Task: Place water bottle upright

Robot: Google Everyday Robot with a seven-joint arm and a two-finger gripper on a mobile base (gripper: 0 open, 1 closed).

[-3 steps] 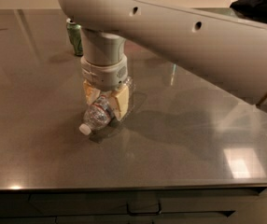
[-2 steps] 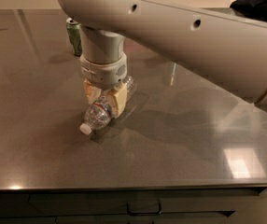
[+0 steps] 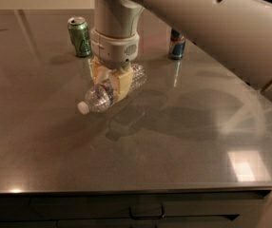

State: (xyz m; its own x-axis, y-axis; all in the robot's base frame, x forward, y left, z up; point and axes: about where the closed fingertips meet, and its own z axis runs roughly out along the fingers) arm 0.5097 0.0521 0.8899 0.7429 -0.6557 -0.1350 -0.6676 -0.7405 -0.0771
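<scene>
The water bottle [image 3: 100,97] is clear ribbed plastic with a white cap [image 3: 82,108] pointing to the lower left. It hangs nearly sideways, lifted a little above the grey table [image 3: 174,146]; its shadow lies below it. My gripper [image 3: 110,87] comes down from above and is shut on the bottle's middle, with the cream fingers [image 3: 121,87] on both sides of it. The bottle's label is partly hidden by the fingers.
A green can [image 3: 80,36] stands upright at the back left. A blue-silver can [image 3: 176,45] stands at the back right, partly hidden by my arm [image 3: 212,23]. The table's front edge [image 3: 126,189] has drawers below.
The gripper has lifted the bottle off the table and carried it up; my arm has moved aside, so the blue-silver can now shows.
</scene>
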